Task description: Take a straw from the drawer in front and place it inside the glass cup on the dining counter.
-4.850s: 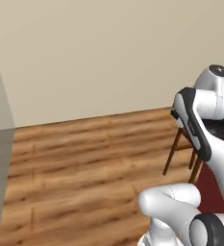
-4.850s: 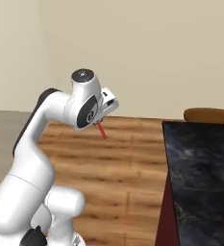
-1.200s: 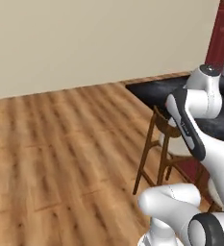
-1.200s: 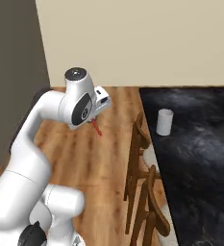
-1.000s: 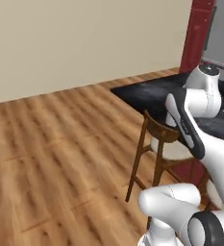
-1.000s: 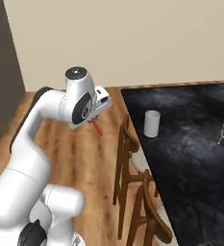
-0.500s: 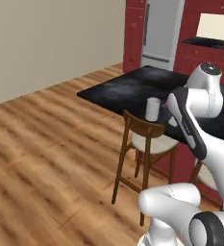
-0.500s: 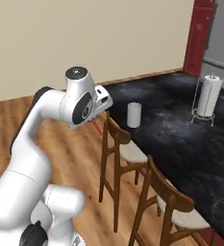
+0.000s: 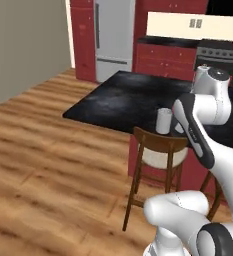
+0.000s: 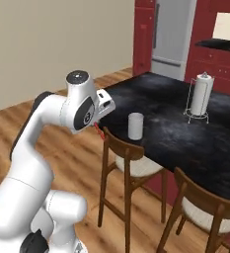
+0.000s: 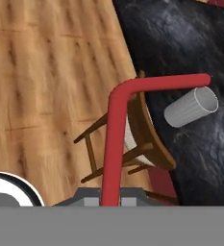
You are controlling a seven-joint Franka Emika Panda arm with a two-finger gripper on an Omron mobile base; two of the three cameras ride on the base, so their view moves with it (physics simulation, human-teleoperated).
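My gripper (image 10: 98, 123) is shut on the straw (image 10: 96, 129), a dark red stick. In the hand view the straw (image 11: 114, 139) rises from between the fingertips of the gripper (image 11: 111, 196) and bends sideways toward the glass cup (image 11: 191, 107). The glass cup (image 10: 135, 126) stands upright near the near corner of the dining counter (image 10: 185, 136), a short way right of my hand and apart from it. From the left side I see the cup (image 9: 163, 120) on the black top of the counter (image 9: 113, 102), just beside my arm. The drawer is out of view.
A wooden chair (image 10: 125, 155) stands under the counter edge below the cup, with a second chair (image 10: 205, 212) to its right. A paper-towel roll (image 10: 201, 95) stands farther back on the counter. A fridge (image 9: 113, 37) and stove (image 9: 223, 55) line the far wall. Open wood floor (image 9: 43, 150) lies left.
The whole picture has swung as the base drove: the counter, cup and chairs have come into view and grown closer. The arm's pose is the same and the straw stays in the gripper.
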